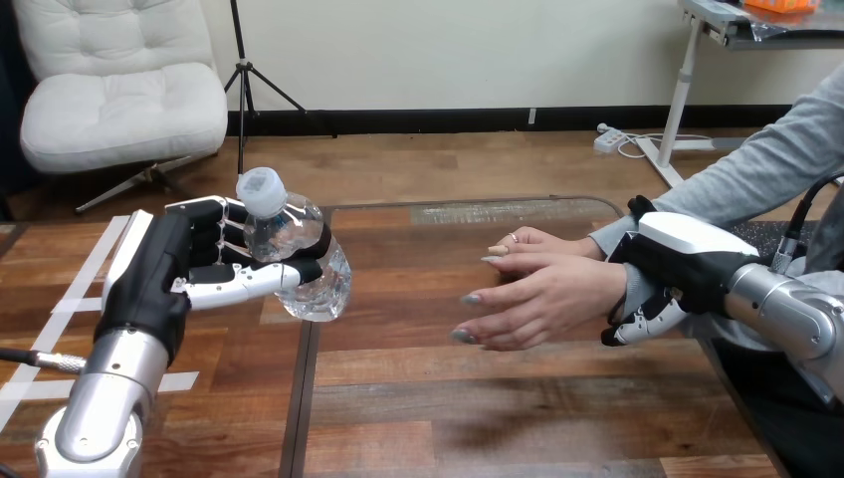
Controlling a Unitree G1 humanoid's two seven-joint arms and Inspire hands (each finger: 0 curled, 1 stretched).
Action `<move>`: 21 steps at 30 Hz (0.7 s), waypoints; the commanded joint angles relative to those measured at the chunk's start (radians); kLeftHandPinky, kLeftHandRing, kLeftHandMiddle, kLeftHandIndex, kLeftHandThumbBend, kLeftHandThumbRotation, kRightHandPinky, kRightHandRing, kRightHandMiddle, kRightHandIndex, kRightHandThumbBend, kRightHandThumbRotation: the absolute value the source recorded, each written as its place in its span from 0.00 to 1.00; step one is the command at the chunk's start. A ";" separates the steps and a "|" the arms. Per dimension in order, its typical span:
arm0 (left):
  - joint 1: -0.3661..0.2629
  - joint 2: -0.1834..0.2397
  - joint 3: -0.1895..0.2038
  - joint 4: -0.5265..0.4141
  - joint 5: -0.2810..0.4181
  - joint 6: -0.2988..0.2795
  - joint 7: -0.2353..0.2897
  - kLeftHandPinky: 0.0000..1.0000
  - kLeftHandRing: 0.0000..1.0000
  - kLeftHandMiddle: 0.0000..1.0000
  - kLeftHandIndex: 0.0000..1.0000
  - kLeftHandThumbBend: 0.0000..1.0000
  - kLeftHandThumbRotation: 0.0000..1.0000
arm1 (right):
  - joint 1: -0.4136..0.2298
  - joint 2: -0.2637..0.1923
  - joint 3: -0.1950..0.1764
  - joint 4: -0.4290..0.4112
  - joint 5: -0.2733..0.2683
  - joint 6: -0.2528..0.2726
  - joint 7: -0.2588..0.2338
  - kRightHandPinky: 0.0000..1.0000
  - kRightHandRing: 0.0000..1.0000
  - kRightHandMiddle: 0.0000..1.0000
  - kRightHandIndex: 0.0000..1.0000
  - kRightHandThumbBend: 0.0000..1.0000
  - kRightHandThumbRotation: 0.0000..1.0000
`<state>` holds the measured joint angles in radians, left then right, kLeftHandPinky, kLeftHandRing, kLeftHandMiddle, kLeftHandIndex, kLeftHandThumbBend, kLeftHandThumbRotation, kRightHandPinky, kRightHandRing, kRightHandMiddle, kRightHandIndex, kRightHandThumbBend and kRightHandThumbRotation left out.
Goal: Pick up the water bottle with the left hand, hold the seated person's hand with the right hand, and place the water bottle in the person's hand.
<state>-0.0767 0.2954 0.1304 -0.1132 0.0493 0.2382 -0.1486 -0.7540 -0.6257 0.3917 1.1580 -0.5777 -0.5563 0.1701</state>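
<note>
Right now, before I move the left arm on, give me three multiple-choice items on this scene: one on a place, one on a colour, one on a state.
1. Where is the water bottle?
A) lying on the table
B) in the left hand
C) in the person's palm

2. What colour is the bottle's cap?
A) white
B) red
C) black

3. How is the right hand?
A) fingers straight, away from the person
B) shut on the bottle
C) curled round the person's wrist

Answers:
1 B: the left hand's fingers and thumb wrap the bottle just below its neck.
2 A: the cap at the top is plainly white.
3 C: the hand lies over the wrist with its fingers curling under it.
</note>
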 commanded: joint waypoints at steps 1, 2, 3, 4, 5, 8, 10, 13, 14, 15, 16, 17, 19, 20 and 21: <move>-0.070 -0.008 -0.015 -0.041 -0.002 -0.018 0.008 0.29 0.36 0.41 0.42 0.67 0.00 | -0.082 0.063 -0.024 -0.049 0.038 -0.020 -0.001 0.11 0.15 0.20 0.22 0.54 0.00; -0.070 -0.009 -0.015 -0.042 -0.003 -0.015 0.008 0.29 0.36 0.41 0.42 0.67 0.00 | -0.083 0.064 -0.023 -0.050 0.037 -0.020 -0.002 0.11 0.15 0.20 0.22 0.54 0.00; -0.071 -0.010 -0.015 -0.042 -0.004 -0.013 0.009 0.29 0.36 0.41 0.42 0.67 0.00 | -0.083 0.065 -0.023 -0.050 0.036 -0.020 -0.003 0.11 0.15 0.20 0.22 0.54 0.00; -0.071 -0.010 -0.015 -0.042 -0.005 -0.011 0.009 0.29 0.36 0.40 0.42 0.67 0.00 | -0.083 0.065 -0.022 -0.050 0.036 -0.020 -0.003 0.11 0.15 0.20 0.22 0.54 0.00; -0.071 -0.012 -0.015 -0.041 -0.006 -0.011 0.009 0.29 0.36 0.40 0.42 0.67 0.00 | -0.084 0.066 -0.022 -0.048 0.036 -0.022 -0.003 0.11 0.15 0.20 0.22 0.54 0.00; -0.072 -0.014 -0.016 -0.042 -0.008 -0.007 0.011 0.29 0.36 0.40 0.42 0.67 0.00 | -0.085 0.069 -0.023 -0.045 0.036 -0.025 -0.005 0.11 0.15 0.20 0.22 0.54 0.00; -0.073 -0.016 -0.016 -0.045 -0.009 -0.001 0.012 0.29 0.36 0.40 0.42 0.67 0.00 | -0.085 0.070 -0.023 -0.044 0.036 -0.025 -0.007 0.11 0.15 0.20 0.22 0.54 0.00; -0.073 -0.017 -0.018 -0.046 -0.009 0.002 0.014 0.29 0.36 0.40 0.42 0.67 0.00 | -0.086 0.072 -0.022 -0.048 0.034 -0.016 -0.005 0.11 0.15 0.20 0.22 0.54 0.00; -0.073 -0.017 -0.019 -0.046 -0.008 0.003 0.014 0.29 0.36 0.40 0.42 0.67 0.00 | -0.086 0.073 -0.023 -0.048 0.036 -0.017 -0.004 0.11 0.15 0.20 0.22 0.54 0.00; -0.074 -0.017 -0.020 -0.046 -0.008 0.003 0.014 0.29 0.36 0.40 0.42 0.67 0.00 | -0.086 0.073 -0.024 -0.048 0.037 -0.019 -0.004 0.11 0.15 0.20 0.22 0.54 0.00; -0.074 -0.016 -0.020 -0.046 -0.008 0.003 0.014 0.29 0.36 0.40 0.42 0.67 0.00 | -0.086 0.074 -0.024 -0.048 0.038 -0.020 -0.003 0.10 0.15 0.20 0.22 0.54 0.00; -0.074 -0.015 -0.022 -0.045 -0.007 0.004 0.014 0.29 0.36 0.40 0.42 0.67 0.00 | -0.086 0.074 -0.026 -0.047 0.040 -0.022 -0.003 0.10 0.15 0.20 0.22 0.54 0.00; -0.074 -0.015 -0.024 -0.046 -0.005 0.005 0.014 0.29 0.36 0.40 0.42 0.67 0.00 | -0.086 0.075 -0.027 -0.047 0.042 -0.025 -0.002 0.10 0.15 0.20 0.21 0.54 0.00; -0.075 -0.014 -0.025 -0.044 -0.005 0.003 0.012 0.29 0.36 0.40 0.43 0.67 0.00 | -0.086 0.075 -0.027 -0.049 0.042 -0.024 -0.001 0.10 0.14 0.20 0.21 0.54 0.00; -0.075 -0.013 -0.026 -0.042 -0.005 0.001 0.011 0.29 0.36 0.40 0.43 0.67 0.00 | -0.086 0.075 -0.026 -0.051 0.041 -0.022 -0.001 0.10 0.15 0.20 0.21 0.54 0.00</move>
<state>-0.0773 0.2875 0.1061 -0.1132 0.0494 0.2495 -0.1465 -0.7543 -0.6148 0.3917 1.1580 -0.5777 -0.5562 0.1747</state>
